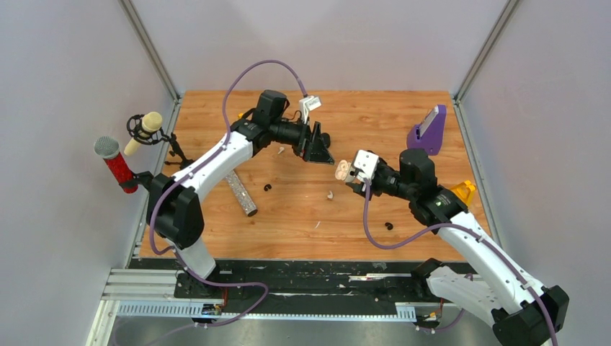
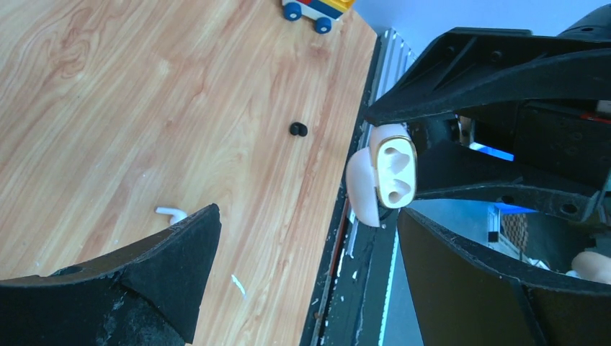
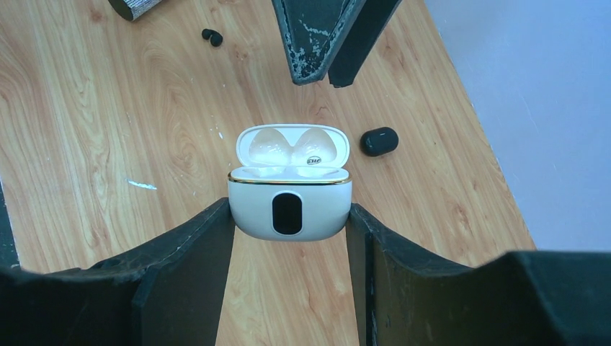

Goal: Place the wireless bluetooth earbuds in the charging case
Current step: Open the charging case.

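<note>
**Item: earbud loading, pick-up stage.**

- **Right gripper** [image 3: 290, 216]: fingers clamped on the flanks of the white charging case [image 3: 317, 209]. The case is held clear of the table with its lid open and both sockets empty.
- **Left gripper** [image 1: 317, 148]: fingers spread wide and holding nothing. It hovers just ahead of the case mouth.
- **Earbuds:** none are in the case; all those visible lie on the tabletop.
  - A white bud [image 2: 171, 213] lies just beside one left fingertip, below the held case.
  - One black bud [image 1: 268, 188] lies to the outer side of the left fingers.
  - Another black bud [image 1: 389, 225] lies behind the right fingers, near that arm.
- **Step, as judged:** the case is presented and the first bud is not yet picked.
- **Next move, as judged:** the left fingers need to drop onto the near white bud with a fine pinch, then bring it stem-first into a socket.
- **Surface:** wood-grain tabletop [image 1: 375, 115], flecked with a thin white sliver [image 3: 142, 185].
- **Room:** plain pale walls and metal corner posts, with two microphones [image 1: 115, 158] at the left edge.
</note>
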